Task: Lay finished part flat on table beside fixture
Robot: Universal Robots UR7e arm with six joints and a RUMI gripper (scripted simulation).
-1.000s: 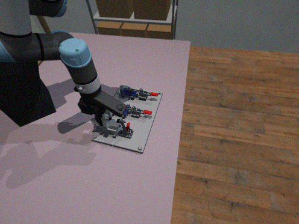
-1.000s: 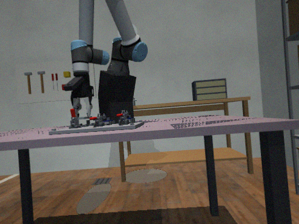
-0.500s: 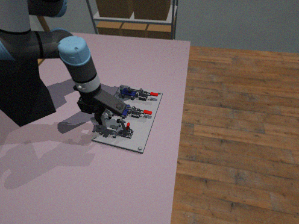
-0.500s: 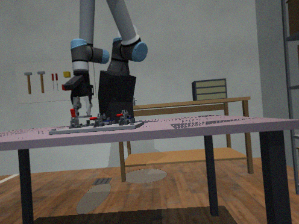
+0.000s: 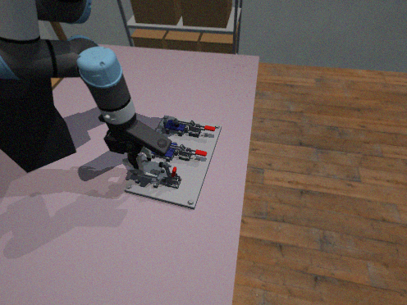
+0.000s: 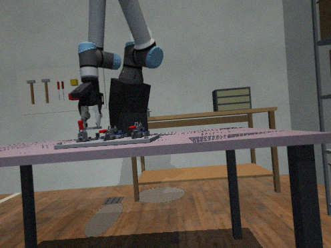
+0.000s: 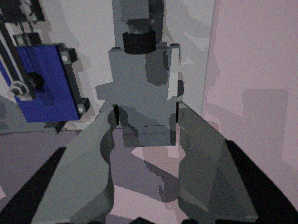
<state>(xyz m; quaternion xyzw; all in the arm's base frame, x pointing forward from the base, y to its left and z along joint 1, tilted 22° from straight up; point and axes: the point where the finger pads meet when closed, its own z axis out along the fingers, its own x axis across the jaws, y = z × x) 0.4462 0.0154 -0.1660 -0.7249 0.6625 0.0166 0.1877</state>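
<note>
The grey fixture plate [image 5: 176, 164] lies on the pink table near its right edge. My gripper [image 5: 144, 161] is at the plate's near station, shut on the grey finished part [image 7: 145, 100], gripping it at its near end. In the exterior view the part [image 6: 93, 127] sits level between the fingers [image 6: 91, 121], slightly above the plate [image 6: 107, 141]. Two blue blanks [image 5: 170, 124] [image 5: 173, 146] sit in the far and middle stations, their red clamp handles [image 5: 209, 128] [image 5: 200, 152] lying flat. One blank [image 7: 47, 82] shows at the left of the wrist view.
The near clamp's red handle [image 5: 174, 170] stands upright beside the gripper. The table's right edge is close to the plate. My arm's base stands at the table's far left. A shelf with boxes [image 5: 185, 20] is behind the table.
</note>
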